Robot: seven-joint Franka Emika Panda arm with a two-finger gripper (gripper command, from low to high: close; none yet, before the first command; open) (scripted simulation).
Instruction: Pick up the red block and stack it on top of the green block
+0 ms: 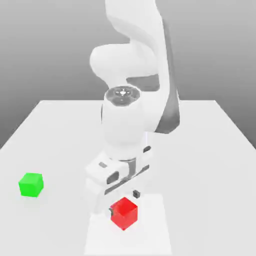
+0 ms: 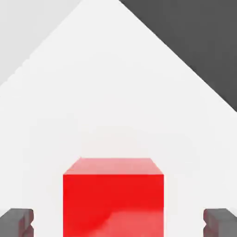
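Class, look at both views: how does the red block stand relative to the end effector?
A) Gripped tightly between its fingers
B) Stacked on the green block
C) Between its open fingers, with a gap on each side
C: in the hand view the fingers stand apart, with white surface showing on either side of the red block.

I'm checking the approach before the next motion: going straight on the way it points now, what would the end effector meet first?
Probably the red block, which sits between the open fingers; how much depth remains is unclear.
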